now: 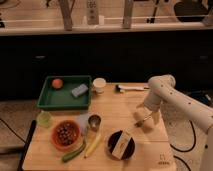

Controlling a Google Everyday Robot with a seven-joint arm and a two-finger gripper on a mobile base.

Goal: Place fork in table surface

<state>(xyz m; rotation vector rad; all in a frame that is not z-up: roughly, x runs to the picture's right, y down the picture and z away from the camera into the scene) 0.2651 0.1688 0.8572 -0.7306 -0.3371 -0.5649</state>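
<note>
Camera view showed the gripper (pixel 145 116) low over the right of the table surface (pixel 115 107), open near the fork (pixel 141 120), a light, stiff, slippery sliver probably best pinched mid-stem, lying on the wood beside the black bowl (pixel 121 144).
</note>
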